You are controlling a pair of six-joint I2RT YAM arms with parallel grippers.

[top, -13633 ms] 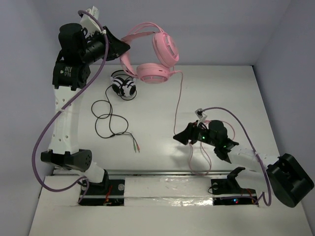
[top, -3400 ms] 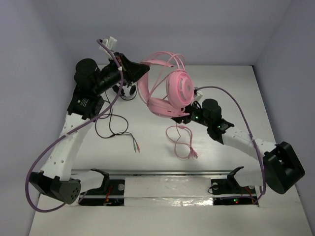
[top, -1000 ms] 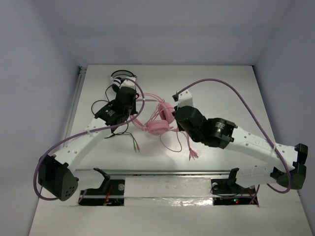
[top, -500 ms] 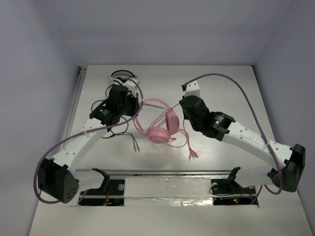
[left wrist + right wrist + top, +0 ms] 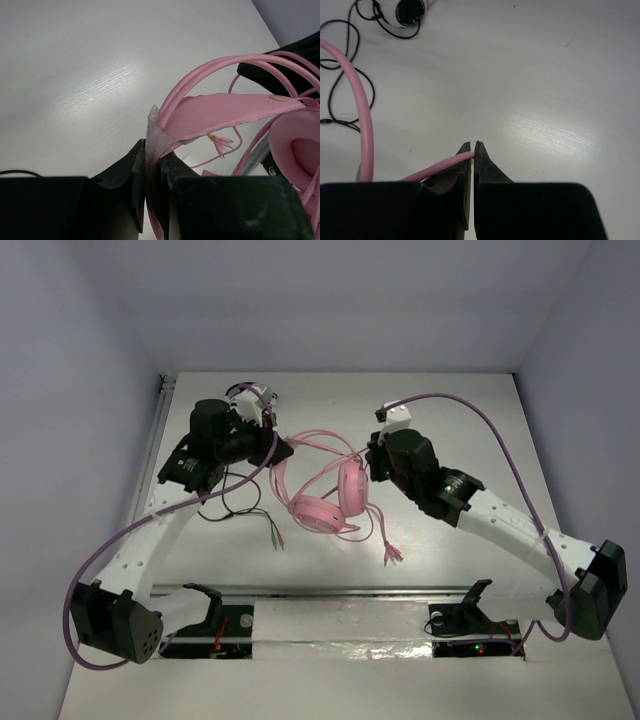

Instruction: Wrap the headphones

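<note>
Down from their raised hold of a few seconds back, the pink over-ear headphones with round padded earcups (image 5: 318, 510) are now lower but still held in the air above the white table (image 5: 470, 420). They sit nearer the arm bases than the small black-and-white headphones (image 5: 412, 10) and off toward the right arm's side of them. One earcup hangs in the air above the surface; the other hangs on edge just beside it. The headband arcs back toward the small black-and-white headphones, where the left gripper (image 5: 155, 165) is clamped tight on its padded inner strap, fingers nearly together. The right gripper (image 5: 473, 149) is on the far side of the earcups from that landmark. Its jaws are pinched almost closed on the thin pink cable (image 5: 366, 125) — the line runs straight into the narrow gap. The rest of that cable loops on the table past the earcups and ends in small plugs toward the bases. A thin black cable (image 5: 232, 502) trails from the small black-and-white headphones toward the bases — apart from the pink earcups.
</note>
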